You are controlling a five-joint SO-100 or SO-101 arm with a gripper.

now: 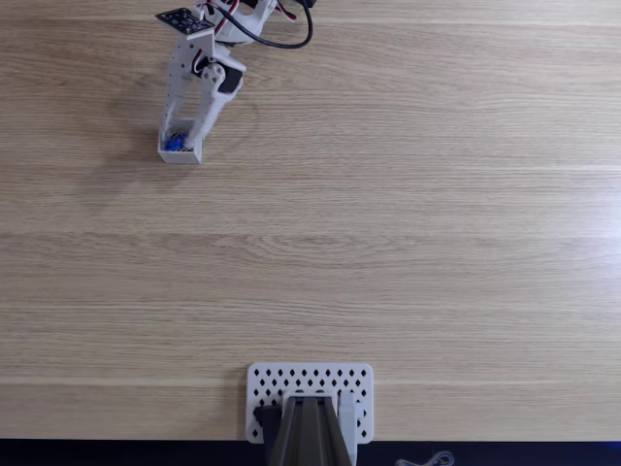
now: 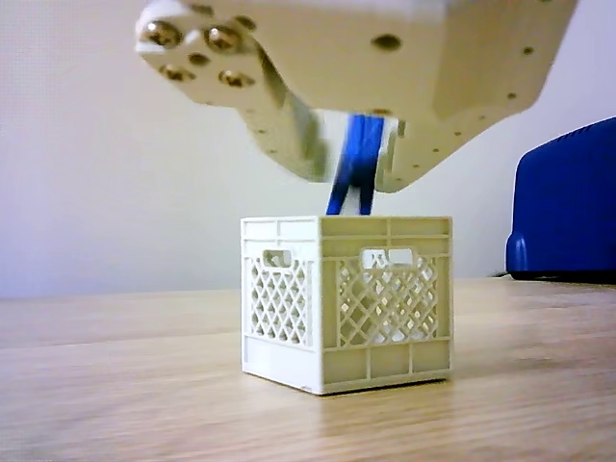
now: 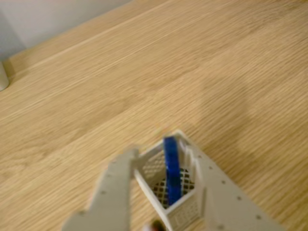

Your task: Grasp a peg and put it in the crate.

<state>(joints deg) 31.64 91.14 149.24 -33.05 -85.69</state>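
The blue peg (image 2: pixel 357 164) hangs upright between the two white fingers of the gripper (image 2: pixel 358 154), its lower tips dipping just past the top rim of the crate (image 2: pixel 346 303) in the other view. The jaws are opening around the peg's upper part, one finger on each side. In the wrist view the peg (image 3: pixel 172 168) stands inside the crate's (image 3: pixel 185 211) opening, reaching down toward the dark mesh bottom — whether it touches that bottom cannot be told. The gripper (image 3: pixel 166 192) hangs just above the crate's rim.

The crate is a small white square box with lattice sides and handle slots, standing flat on the light wooden table (image 2: pixel 115 385). In the fixed view the crate (image 1: pixel 180 151) sits near the upper left of the table (image 1: pixel 388 243), a speck of blue peg (image 1: pixel 176 143) visible inside it, with the gripper (image 1: pixel 184 131) reaching down over it.

Well apart, at the table's bottom edge in the fixed view, lies a white perforated plate (image 1: pixel 354 383) with diamond holes. A dark-blue object (image 2: pixel 568 202) stands at the right in the other view.
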